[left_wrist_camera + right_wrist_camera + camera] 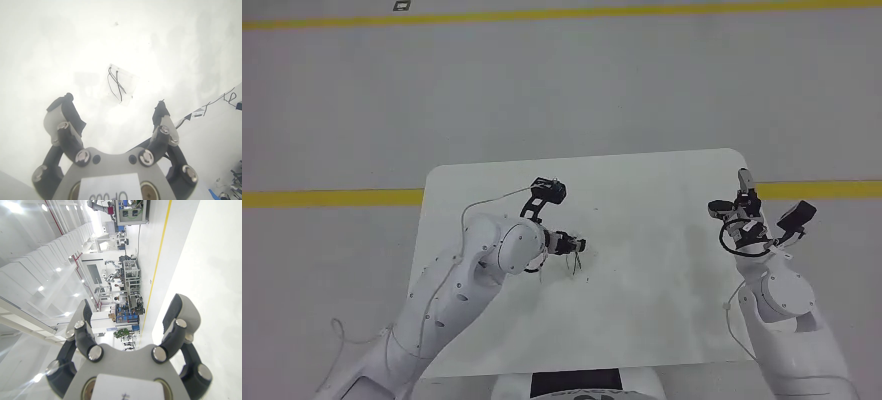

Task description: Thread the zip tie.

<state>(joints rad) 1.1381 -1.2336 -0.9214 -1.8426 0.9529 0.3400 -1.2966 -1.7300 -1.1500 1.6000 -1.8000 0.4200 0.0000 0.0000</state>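
Left wrist view looks down on the zip ties [117, 83], black strands crossed on a clear sheet [130, 81] on the table [56, 47]. The left gripper [115, 99], fingers wide apart, hangs well above them, their length crosswise to its opening. The right gripper [130, 300], also wide, is well apart, so the left arm is nearer.
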